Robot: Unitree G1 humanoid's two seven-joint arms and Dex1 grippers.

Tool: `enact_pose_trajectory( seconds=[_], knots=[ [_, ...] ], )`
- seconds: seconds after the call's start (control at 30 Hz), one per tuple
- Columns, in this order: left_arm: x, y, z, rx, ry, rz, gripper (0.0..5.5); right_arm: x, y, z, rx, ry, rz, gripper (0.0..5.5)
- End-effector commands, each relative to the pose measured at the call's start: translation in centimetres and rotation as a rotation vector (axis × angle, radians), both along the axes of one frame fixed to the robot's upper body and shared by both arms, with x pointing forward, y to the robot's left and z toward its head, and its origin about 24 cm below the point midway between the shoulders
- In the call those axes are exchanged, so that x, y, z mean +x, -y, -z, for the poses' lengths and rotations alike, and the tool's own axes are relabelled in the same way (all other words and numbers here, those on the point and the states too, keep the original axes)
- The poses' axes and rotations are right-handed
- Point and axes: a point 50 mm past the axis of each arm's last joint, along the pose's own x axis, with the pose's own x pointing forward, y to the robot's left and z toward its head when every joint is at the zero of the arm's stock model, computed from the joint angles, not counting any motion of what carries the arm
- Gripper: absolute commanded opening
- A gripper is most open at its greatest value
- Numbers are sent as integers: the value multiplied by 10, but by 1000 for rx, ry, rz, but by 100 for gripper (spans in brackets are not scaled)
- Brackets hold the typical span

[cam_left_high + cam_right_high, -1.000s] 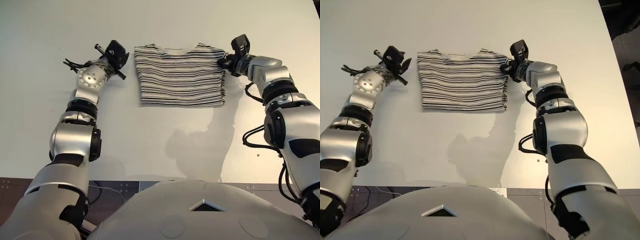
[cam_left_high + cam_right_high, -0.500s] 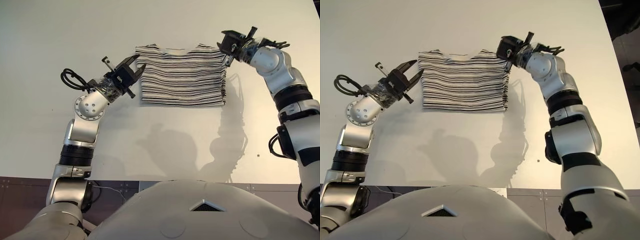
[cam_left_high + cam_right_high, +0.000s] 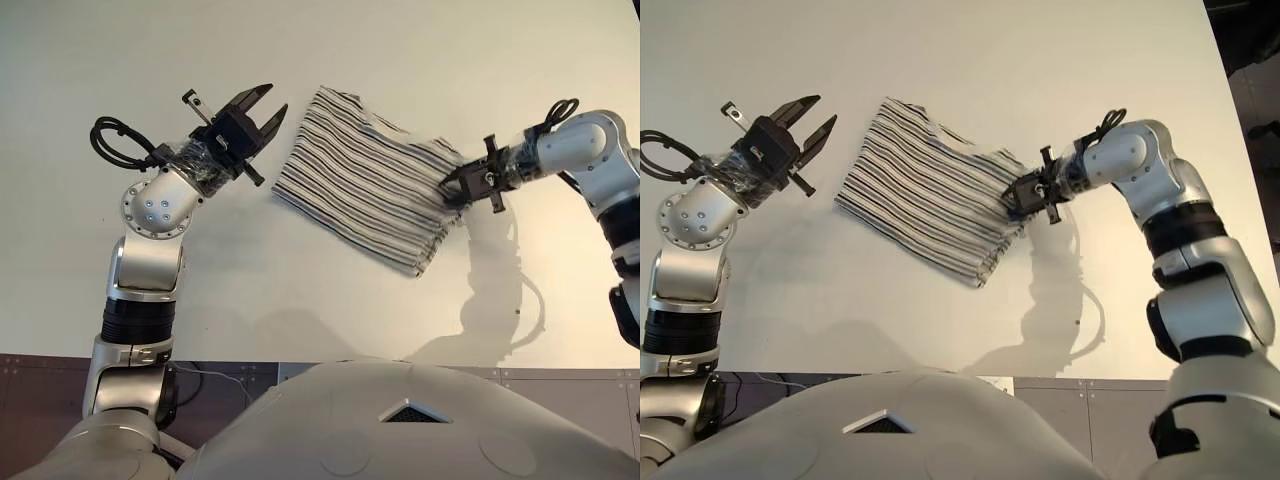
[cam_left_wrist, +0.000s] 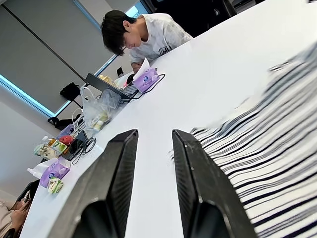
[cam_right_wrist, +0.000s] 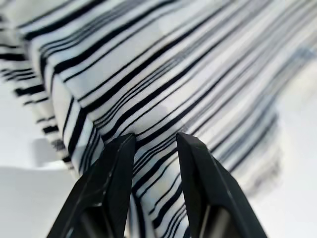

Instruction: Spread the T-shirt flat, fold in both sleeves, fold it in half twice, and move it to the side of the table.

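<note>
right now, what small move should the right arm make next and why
Probably slide the T-shirt a little toward the right side of the table. It looks already folded into a compact block but lies skewed near the middle. The right gripper has its fingers pinched on the shirt's edge, and the left gripper is open, apart from the cloth.

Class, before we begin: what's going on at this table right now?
A humanoid robot is handling a folded striped T-shirt on a white table. Its right gripper pinches the T-shirt's right edge, and the garment lies skewed at an angle. The left gripper hovers open beside the T-shirt's left side, not touching it.
</note>
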Motion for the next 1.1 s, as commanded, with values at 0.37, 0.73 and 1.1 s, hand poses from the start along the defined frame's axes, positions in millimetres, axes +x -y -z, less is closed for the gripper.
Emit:
enact_pose_trajectory(
  seconds=[0.37,0.73,1.1],
  knots=[
    [-50,43,17,212,-160,304,127,-32,-36,-77,485,-484,286,151],
    [-23,2,64,515,-256,323,127,-18,1,-55,347,-104,422,151],
    [20,-14,90,727,-49,452,127,-21,-2,-3,128,193,69,151]
  ],
)
